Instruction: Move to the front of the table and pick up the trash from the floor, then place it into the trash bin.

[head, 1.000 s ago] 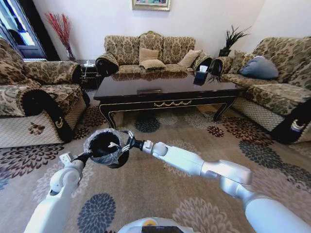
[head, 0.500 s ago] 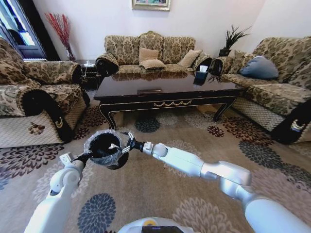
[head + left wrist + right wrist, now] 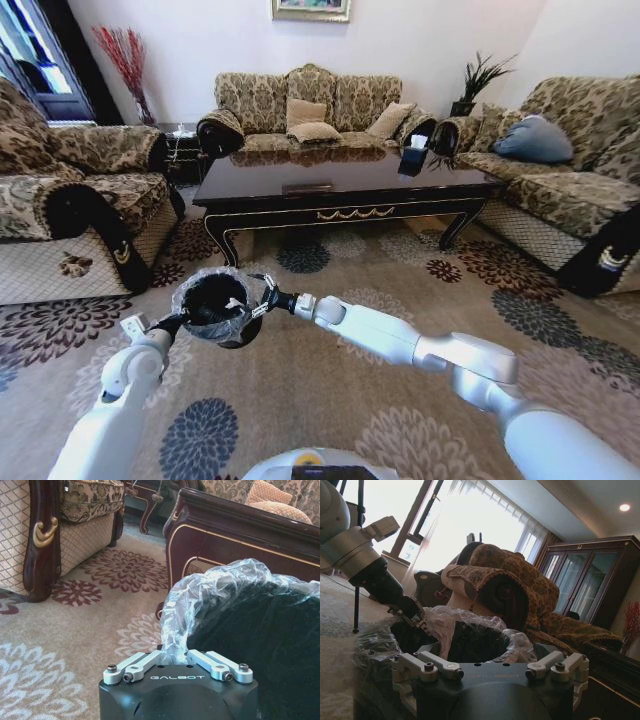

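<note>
The trash bin (image 3: 217, 305) is held above the flowered carpet (image 3: 330, 400), near the front left corner of the table (image 3: 340, 190). The left gripper (image 3: 178, 320) is clenched on its bag-covered rim from the near side; the right gripper (image 3: 262, 297) reaches over the opposite rim, fingers spread wide.

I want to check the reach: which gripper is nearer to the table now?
Right. The right gripper is at the trash bin's rim on the side toward the table; the left gripper grips the rim on the robot's side.
</note>
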Controlling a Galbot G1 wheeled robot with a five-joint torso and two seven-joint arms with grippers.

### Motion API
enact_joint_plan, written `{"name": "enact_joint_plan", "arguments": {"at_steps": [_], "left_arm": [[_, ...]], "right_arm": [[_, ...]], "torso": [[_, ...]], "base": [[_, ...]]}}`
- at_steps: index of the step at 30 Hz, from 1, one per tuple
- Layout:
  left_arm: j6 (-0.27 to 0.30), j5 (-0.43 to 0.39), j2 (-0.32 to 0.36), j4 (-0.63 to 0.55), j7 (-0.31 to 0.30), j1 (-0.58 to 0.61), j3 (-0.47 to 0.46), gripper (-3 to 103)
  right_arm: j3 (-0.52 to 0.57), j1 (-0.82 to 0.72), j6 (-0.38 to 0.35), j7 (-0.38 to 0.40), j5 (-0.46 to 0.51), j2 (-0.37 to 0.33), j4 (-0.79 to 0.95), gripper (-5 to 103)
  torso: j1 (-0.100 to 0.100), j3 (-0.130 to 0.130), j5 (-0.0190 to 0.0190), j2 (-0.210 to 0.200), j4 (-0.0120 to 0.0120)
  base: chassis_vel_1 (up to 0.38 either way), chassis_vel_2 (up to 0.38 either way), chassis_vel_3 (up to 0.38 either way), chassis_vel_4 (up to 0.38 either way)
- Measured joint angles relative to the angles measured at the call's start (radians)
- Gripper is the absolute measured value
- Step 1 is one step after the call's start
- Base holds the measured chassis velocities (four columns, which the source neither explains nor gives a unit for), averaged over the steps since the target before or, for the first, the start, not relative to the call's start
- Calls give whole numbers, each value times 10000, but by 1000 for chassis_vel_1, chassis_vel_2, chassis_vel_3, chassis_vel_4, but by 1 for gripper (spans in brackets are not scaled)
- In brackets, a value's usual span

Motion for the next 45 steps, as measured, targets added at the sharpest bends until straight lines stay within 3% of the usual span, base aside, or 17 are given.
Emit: {"name": "enact_joint_plan", "arguments": {"at_steps": [14, 32, 45], "left_arm": [[-29, 85, -65, 28, 4, 26, 77, 2], [-134, 22, -50, 256, 45, -114, -44, 2], [-134, 280, -216, 205, 54, -90, 299, 2]], "right_arm": [[272, 119, 153, -29, 21, 199, -120, 100], [183, -20, 274, -269, 283, -128, 225, 100], [153, 80, 271, -268, 166, 209, -46, 100]], "torso": [[0, 0, 0, -2, 0], [0, 0, 1, -2, 0], [0, 0, 1, -1, 0]], "base": [[0, 0, 0, 0], [0, 0, 0, 0], [0, 0, 0, 0]]}}
